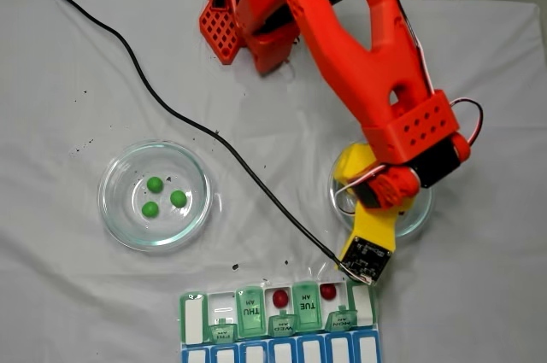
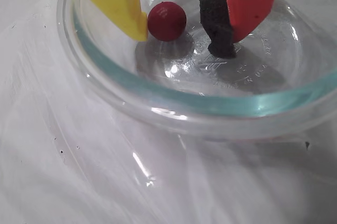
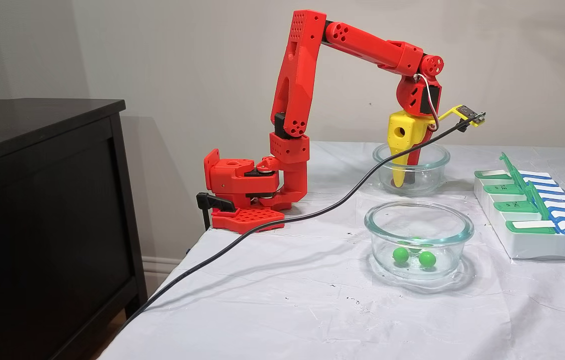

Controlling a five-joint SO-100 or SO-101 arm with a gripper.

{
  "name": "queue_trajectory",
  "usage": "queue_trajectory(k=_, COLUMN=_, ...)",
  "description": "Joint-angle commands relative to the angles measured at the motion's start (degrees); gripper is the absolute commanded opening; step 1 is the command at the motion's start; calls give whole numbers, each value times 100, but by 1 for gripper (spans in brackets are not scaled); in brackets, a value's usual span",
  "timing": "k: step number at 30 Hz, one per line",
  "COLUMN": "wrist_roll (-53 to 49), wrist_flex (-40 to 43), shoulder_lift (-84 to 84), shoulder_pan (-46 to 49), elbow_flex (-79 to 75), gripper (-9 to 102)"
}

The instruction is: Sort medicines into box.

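My gripper (image 2: 181,42) reaches down into a round glass dish (image 2: 210,108) and stands open. In the wrist view one red medicine ball (image 2: 166,21) lies on the dish floor, touching the yellow finger (image 2: 118,2). A small gap separates it from the black foam pad on the red finger (image 2: 253,2). The side fixed view shows the gripper (image 3: 405,181) inside the far dish (image 3: 432,155). Three green medicines (image 1: 178,198) lie in the other dish (image 1: 111,192). The box (image 1: 195,319) sits at the table's near edge with several green lids raised; two red medicines (image 1: 279,297) lie in its open compartments.
A black cable (image 1: 214,137) runs across the white cloth from the far left to the wrist camera (image 1: 366,258) by the box. The arm's base (image 3: 242,200) is clamped at the table edge. A black cabinet (image 3: 37,200) stands beside the table.
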Motion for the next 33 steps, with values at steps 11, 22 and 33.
queue_trajectory(k=11, wrist_roll=334, wrist_flex=352, shoulder_lift=-132, shoulder_pan=-237, elbow_flex=-114, gripper=23)
queue_trajectory(k=22, wrist_roll=466, wrist_flex=694, shoulder_lift=-141, shoulder_pan=-325, elbow_flex=-290, gripper=23)
queue_trajectory(k=33, wrist_roll=571, wrist_flex=659, shoulder_lift=-360, shoulder_pan=-343, elbow_flex=-290, gripper=23)
